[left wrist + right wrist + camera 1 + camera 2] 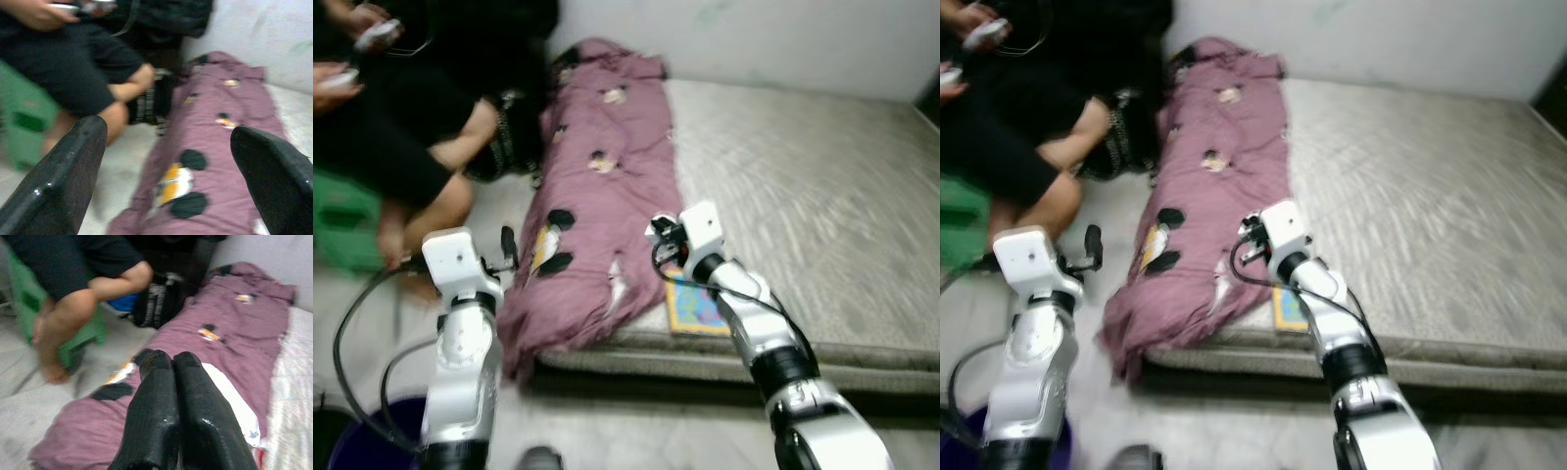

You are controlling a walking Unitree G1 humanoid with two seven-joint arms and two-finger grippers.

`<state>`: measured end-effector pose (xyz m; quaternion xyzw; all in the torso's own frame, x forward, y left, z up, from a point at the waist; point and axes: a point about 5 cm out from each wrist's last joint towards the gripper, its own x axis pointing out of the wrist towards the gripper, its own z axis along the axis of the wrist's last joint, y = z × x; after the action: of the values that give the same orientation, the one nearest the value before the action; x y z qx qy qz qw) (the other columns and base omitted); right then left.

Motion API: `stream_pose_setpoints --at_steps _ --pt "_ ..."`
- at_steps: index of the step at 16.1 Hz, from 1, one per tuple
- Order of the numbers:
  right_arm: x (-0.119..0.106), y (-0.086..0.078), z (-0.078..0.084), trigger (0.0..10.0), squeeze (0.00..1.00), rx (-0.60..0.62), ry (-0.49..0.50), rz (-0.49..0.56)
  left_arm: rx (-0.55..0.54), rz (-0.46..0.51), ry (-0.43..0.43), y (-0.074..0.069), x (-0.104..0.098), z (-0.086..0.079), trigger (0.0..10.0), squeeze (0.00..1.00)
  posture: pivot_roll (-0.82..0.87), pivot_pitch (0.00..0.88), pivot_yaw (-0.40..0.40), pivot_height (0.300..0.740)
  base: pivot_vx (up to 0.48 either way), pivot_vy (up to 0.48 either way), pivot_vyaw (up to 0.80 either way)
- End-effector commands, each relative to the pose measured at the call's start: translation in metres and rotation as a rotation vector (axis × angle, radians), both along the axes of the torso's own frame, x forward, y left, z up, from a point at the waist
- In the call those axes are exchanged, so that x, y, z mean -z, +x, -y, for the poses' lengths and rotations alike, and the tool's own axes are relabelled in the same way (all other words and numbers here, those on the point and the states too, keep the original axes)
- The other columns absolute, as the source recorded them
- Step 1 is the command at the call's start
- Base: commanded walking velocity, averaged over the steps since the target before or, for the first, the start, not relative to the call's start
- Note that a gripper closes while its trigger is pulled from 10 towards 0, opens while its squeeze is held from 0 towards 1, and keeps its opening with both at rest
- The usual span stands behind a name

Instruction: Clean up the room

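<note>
You are looking down at a mattress (803,186) on the floor, with a mauve blanket (597,186) printed with cartoon patches bunched lengthwise along its left edge and spilling over the near left corner toward the floor. Your left pincer (171,161) is released, its two black fingers (63,171) spread wide, and it hovers off the mattress's left edge, beside the blanket's hanging end without touching it. Your right pincer (171,396) is clenched on a white object held between its fingers; it hangs just above the blanket near the mattress's front edge. A colourful flat book (695,305) lies at the front edge of the mattress, just beside the blanket's lower end and under your right forearm. At the far left, a person (421,108) in black clothing sits on a green stool (342,220) close to the mattress's left edge, knees bent and bare feet on the floor, hands holding small light objects. A dark purple bucket (372,436) sits on the floor by your left arm.
</note>
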<state>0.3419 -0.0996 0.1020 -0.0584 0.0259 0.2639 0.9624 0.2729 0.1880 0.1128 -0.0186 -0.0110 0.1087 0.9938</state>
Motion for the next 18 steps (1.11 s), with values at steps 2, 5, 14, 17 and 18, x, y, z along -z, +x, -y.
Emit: stream_pose_setpoints --at_steps 2,5,14,17,18 --pt "-0.0066 0.0021 -0.005 10.0 0.0 -0.014 0.01 0.025 0.02 0.024 0.015 0.0029 -0.0072 0.0054 10.0 0.0 0.08 0.0 -0.086 0.74 0.0 0.0 0.8" --pt "-0.0075 0.0019 -0.005 10.0 0.0 -0.014 0.014 0.03 0.033 0.022 0.018 0.0038 -0.0067 0.0091 10.0 0.0 0.07 0.0 -0.082 0.74 0.0 0.0 0.8" --pt "-0.0104 0.0033 -0.0065 10.0 0.0 -0.02 0.01 0.047 0.037 0.023 0.01 0.0055 -0.0078 0.0081 10.0 0.0 0.07 0.0 -0.08 0.74 0.0 0.0 0.8" --pt "-0.0101 0.003 -0.0065 10.0 0.0 -0.019 0.013 0.047 0.042 0.025 0.002 0.0055 -0.0076 0.0087 10.0 0.0 0.07 0.0 -0.078 0.74 0.0 0.0 0.8" --pt "-0.0101 0.0029 -0.0065 10.0 0.0 -0.019 0.013 0.048 0.042 0.025 0.0 0.0054 -0.0075 0.0088 10.0 0.0 0.07 0.0 -0.078 0.74 0.0 0.0 0.8"
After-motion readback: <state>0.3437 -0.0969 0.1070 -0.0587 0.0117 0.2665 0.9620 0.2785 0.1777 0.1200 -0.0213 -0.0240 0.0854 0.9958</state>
